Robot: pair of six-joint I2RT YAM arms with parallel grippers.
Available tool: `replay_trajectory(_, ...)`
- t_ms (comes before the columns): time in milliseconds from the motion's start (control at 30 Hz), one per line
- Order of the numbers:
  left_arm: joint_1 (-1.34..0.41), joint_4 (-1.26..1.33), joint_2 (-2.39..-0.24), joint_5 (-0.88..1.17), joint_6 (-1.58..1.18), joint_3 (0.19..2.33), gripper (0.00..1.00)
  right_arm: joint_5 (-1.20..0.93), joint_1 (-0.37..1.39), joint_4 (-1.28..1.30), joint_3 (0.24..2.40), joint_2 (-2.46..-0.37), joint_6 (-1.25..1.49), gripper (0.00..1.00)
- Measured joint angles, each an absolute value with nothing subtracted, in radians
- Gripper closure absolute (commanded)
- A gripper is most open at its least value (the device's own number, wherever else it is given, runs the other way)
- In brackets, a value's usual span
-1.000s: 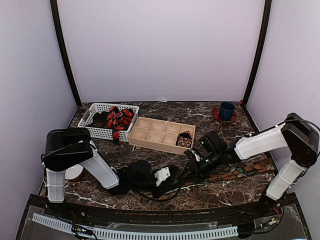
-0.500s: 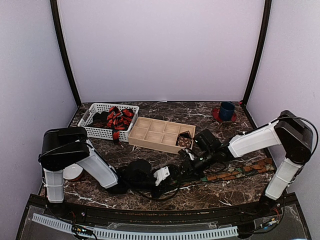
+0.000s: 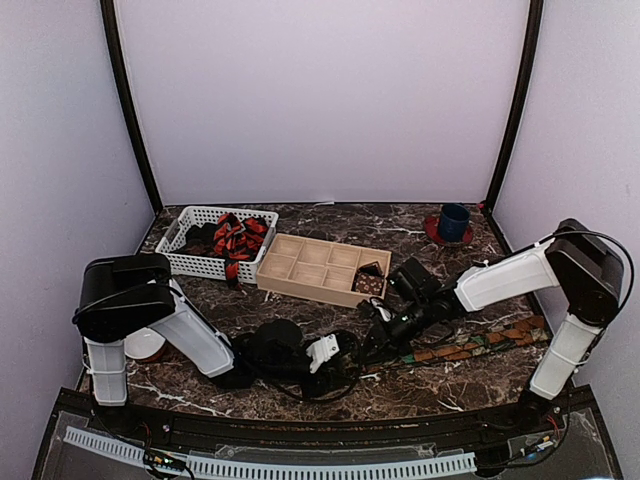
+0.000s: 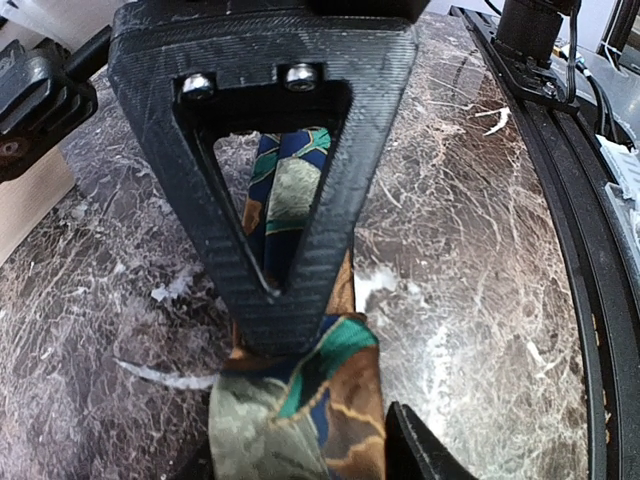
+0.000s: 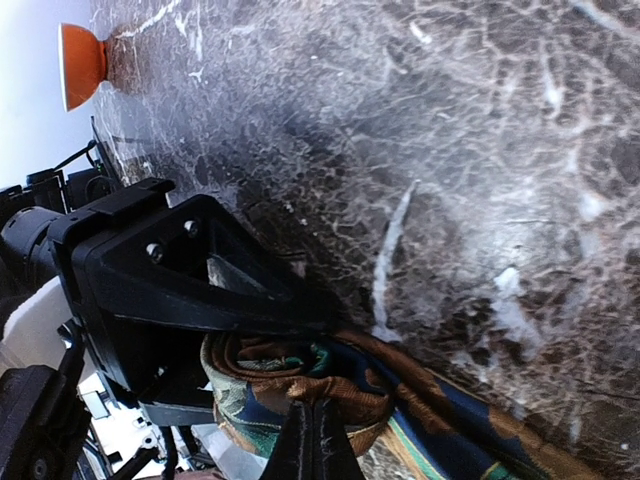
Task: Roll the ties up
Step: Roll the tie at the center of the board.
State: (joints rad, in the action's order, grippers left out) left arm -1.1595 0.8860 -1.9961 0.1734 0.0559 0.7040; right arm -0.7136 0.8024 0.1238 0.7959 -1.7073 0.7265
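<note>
1. dark marble table [image 3: 450, 395]: brown-orange tie [image 3: 480, 343] stretches rightward, its rolled end mid-table
2. right gripper [image 5: 315, 440] pressed together at the roll; left gripper [image 4: 340, 390] straddles it, grip unclear
3. risk: roll springs loose if neither truly holds

The left arm [image 3: 190, 335] and right arm [image 3: 505, 283] stretched low and inward, forearms nearly level. The left gripper [image 3: 340, 351] and right gripper [image 3: 377, 333] met tip to tip. The right gripper's jaws were pressed together. The left gripper's fingers [image 4: 270, 250] stood apart, their hold unclear.
</note>
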Motion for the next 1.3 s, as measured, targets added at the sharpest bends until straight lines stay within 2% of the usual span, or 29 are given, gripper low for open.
replay_trajectory(100,-1.159,0.884,-1.995,0.177,0.057,0.704,0.37,-0.707,0.793,0.129,0.792,-1.707,0.710,1.00)
replay_trajectory(167,-1.160,0.886,-1.994,0.178,0.053,0.702,0.33,-0.704,0.790,0.127,0.785,-1.707,0.703,1.00)
replay_trajectory(567,-1.161,0.910,-2.014,0.191,0.008,0.723,0.31,-0.673,0.769,0.102,0.727,-1.686,0.673,1.00)
replay_trajectory(633,-1.161,0.912,-2.041,0.189,-0.005,0.760,0.36,-0.670,0.768,0.096,0.721,-1.683,0.671,1.00)
replay_trajectory(767,-1.161,0.919,-2.074,0.174,-0.014,0.799,0.55,-0.668,0.766,0.084,0.714,-1.682,0.670,1.00)
replay_trajectory(867,-1.161,0.918,-2.078,0.170,-0.007,0.803,0.64,-0.662,0.764,0.083,0.715,-1.681,0.667,1.00)
replay_trajectory(1000,-1.163,0.910,-2.069,0.137,0.013,0.791,0.67,-0.659,0.764,0.116,0.743,-1.681,0.659,0.72)
replay_trajectory(1033,-1.163,0.903,-2.059,0.129,0.018,0.782,0.68,-0.659,0.764,0.129,0.757,-1.681,0.653,0.68)
replay_trajectory(1133,-1.163,0.865,-2.022,0.102,0.030,0.758,0.68,-0.666,0.763,0.175,0.812,-1.679,0.635,0.60)
replay_trajectory(1300,-1.163,0.807,-1.982,0.070,0.043,0.740,0.66,-0.716,0.763,0.189,0.849,-1.648,0.648,0.55)
